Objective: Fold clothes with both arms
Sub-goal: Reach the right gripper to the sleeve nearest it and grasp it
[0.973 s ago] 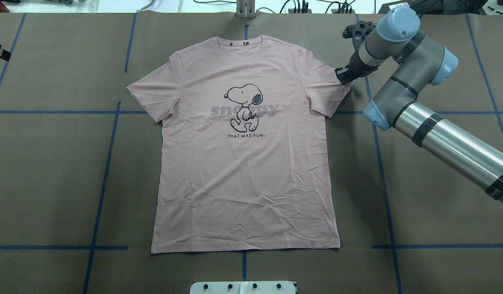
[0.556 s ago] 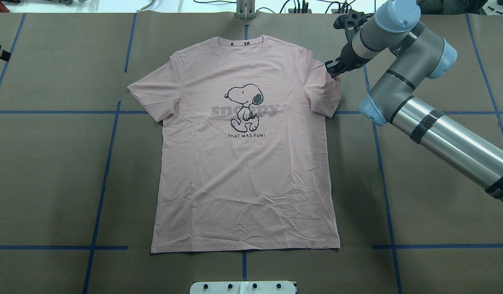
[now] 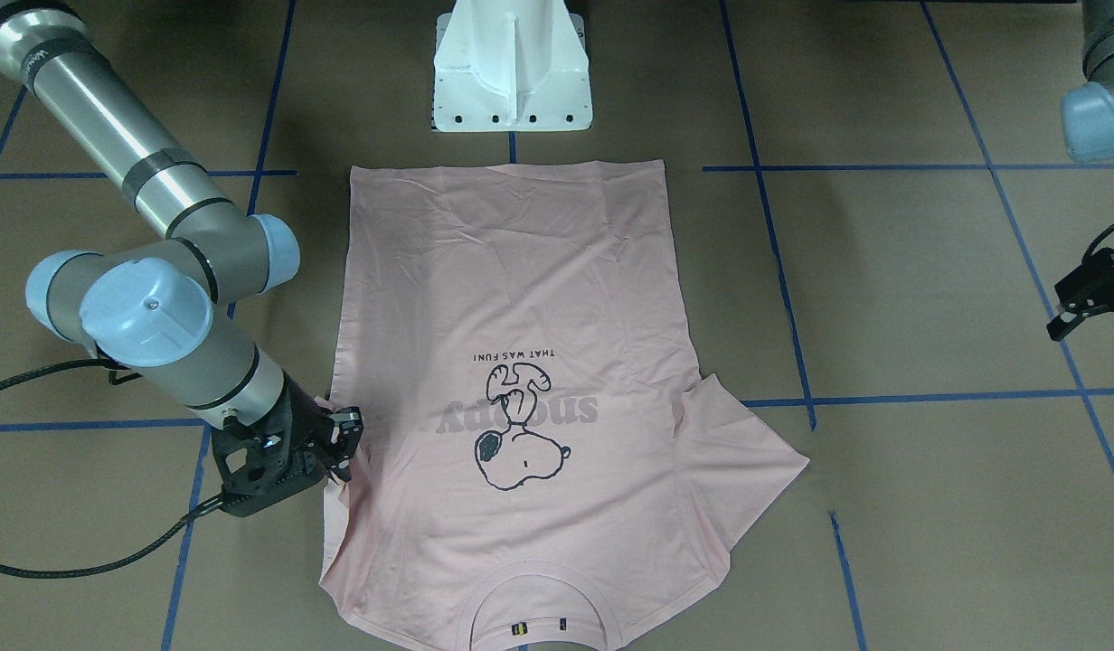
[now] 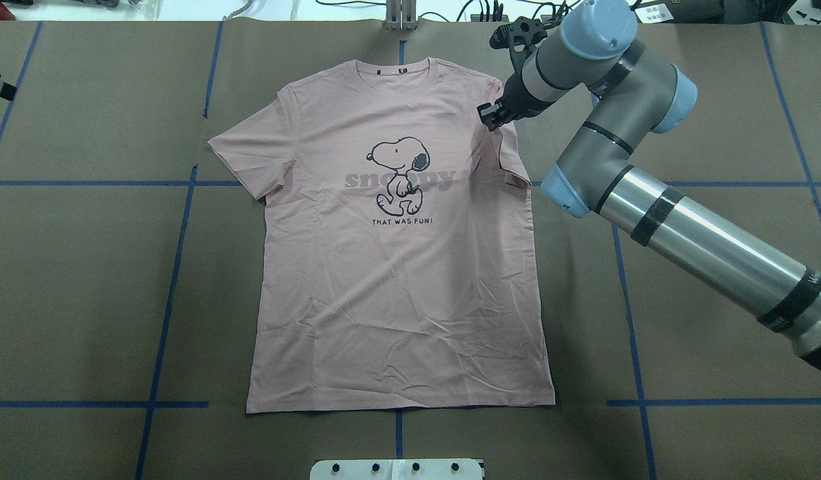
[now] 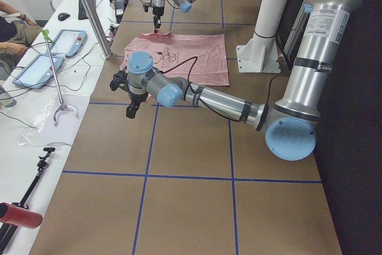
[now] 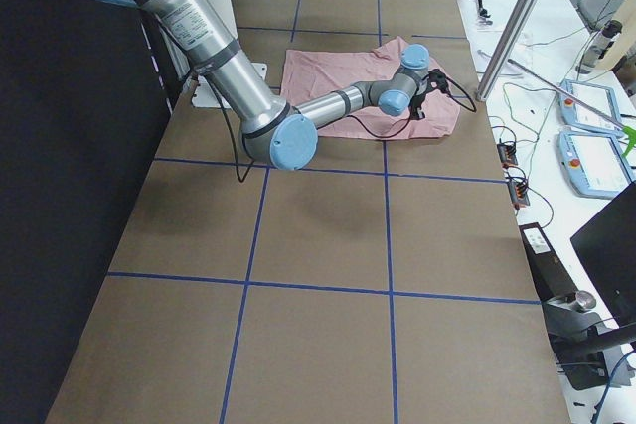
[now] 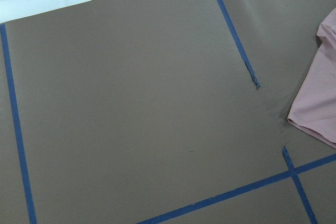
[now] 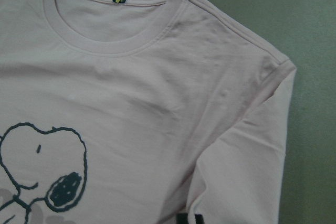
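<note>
T-shirt (image 4: 397, 287) lies front up on the brown table (image 4: 84, 280), collar away from the robot's base, hem near it. Against the frame one second ago, we note that its sleeve (image 4: 508, 157) on the robot's right no longer spreads flat outward. It is now lifted and drawn in toward the chest, and the rest of the shirt is unmoved. Right gripper (image 4: 490, 115) pinches the sleeve's edge, jaws pressed together on the cloth, and has travelled inward with it. Right arm (image 4: 704, 240) reaches in from the right, elbow bent. Left gripper (image 3: 1086, 294) hangs over bare table, well apart from the shirt; it is spread wide.
</note>
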{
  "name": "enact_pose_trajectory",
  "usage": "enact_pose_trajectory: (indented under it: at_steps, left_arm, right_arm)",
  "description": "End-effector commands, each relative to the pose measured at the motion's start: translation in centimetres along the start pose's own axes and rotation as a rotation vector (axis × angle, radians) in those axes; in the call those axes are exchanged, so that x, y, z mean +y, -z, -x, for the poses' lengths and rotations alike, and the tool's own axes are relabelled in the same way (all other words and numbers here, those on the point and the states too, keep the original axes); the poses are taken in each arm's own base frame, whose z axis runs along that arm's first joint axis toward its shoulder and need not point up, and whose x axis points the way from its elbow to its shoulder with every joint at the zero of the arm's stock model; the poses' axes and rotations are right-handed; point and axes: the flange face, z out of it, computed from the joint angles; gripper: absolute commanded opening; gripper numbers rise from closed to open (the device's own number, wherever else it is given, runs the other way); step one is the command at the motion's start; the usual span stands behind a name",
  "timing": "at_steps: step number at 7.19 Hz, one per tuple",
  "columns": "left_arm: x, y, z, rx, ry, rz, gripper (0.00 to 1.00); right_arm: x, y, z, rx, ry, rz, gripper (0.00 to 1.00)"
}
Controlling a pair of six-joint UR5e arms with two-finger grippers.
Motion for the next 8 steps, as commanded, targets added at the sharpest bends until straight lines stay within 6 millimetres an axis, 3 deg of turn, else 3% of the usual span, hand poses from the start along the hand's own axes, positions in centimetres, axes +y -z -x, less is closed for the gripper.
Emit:
enact_pose_trajectory:
  at_steps: [1,2,4,5,6,8]
  left_arm:
    - [0.0,-0.1,0.1,0.000,0.006,0.000,1.00]
    - [-0.1,0.0,-0.1,0.001,0.015,-0.002,1.00]
    - [-0.2,0.1,-0.1,0.001,0.016,-0.003,1.00]
    - [-0.3,0.1,-0.3,0.003,0.022,-0.005,1.00]
    - [-0.4,0.2,-0.5,0.003,0.029,-0.007,1.00]
    - [-0.9,0.4,-0.9,0.007,0.037,-0.014,1.00]
  right_arm:
    - [-1.6,-2.6,4.5,0.039,-0.014,-0.016,0.00]
    - [-1.5,-4.0,5.4,0.068,-0.022,-0.021,0.00]
    - [-1.5,-4.2,5.5,0.070,-0.022,-0.020,0.00]
    - [-1.4,-4.3,5.7,0.067,-0.021,-0.018,0.29]
    - [-1.5,-4.3,5.8,0.065,-0.020,-0.020,0.99]
    - [-2.0,-3.8,6.6,0.058,-0.095,-0.026,1.00]
